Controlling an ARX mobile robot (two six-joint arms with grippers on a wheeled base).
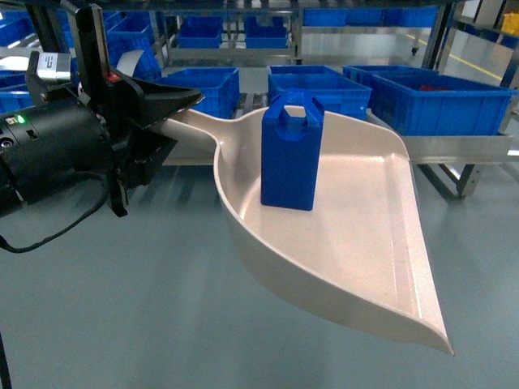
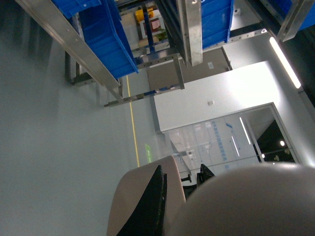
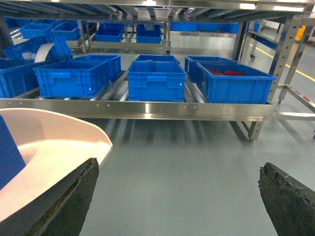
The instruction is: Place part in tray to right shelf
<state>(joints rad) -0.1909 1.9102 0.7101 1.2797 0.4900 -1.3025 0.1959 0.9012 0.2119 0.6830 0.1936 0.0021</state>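
Note:
The blue part (image 1: pixel 290 154) stands upright inside the cream tray (image 1: pixel 369 227), which hangs above the grey floor. My left gripper (image 1: pixel 180 117) is shut on the tray's handle (image 1: pixel 193 127) at the left of the head view. The left wrist view shows its black fingers (image 2: pixel 156 196) clamped on the handle (image 2: pixel 138 201). In the right wrist view my right gripper (image 3: pixel 179 172) is open and holds nothing, with the tray (image 3: pixel 59 142) and a corner of the part (image 3: pixel 9 152) at its left. The steel right shelf (image 3: pixel 147 109) runs across ahead.
Several blue crates (image 3: pixel 156 78) sit on the shelf's roller lanes, one holding red items (image 3: pixel 226 73). The shelf's front rail (image 1: pixel 462 147) and legs (image 3: pixel 253 129) stand to the right. More racks with crates (image 1: pixel 199 32) fill the background. Grey floor (image 3: pixel 197 157) lies below.

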